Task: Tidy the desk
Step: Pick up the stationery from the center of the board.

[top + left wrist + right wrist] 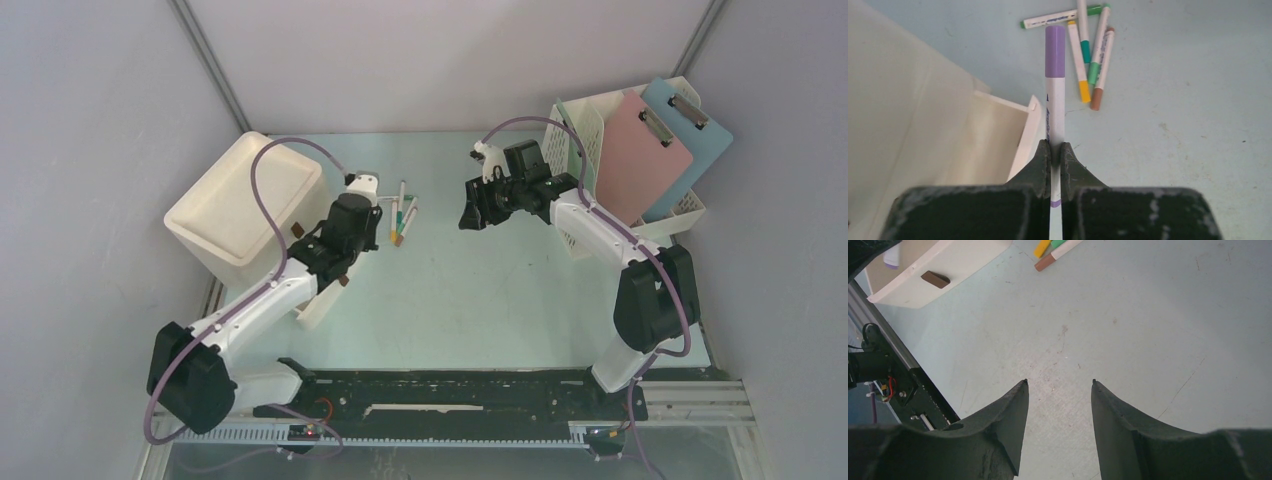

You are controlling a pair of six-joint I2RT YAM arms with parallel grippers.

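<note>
The pale mint-green desk has several loose markers lying in a cluster at its middle back; they also show in the left wrist view. My left gripper is shut on a white marker with a purple cap. It holds the marker above the desk, beside the edge of an open white drawer, with the purple cap towards the cluster. My right gripper is open and empty, above bare desk right of the markers.
A large white drawer unit stands at the left. Its open drawer with a brown tab is under my left arm. A white perforated file rack at the back right holds a pink clipboard and a blue one.
</note>
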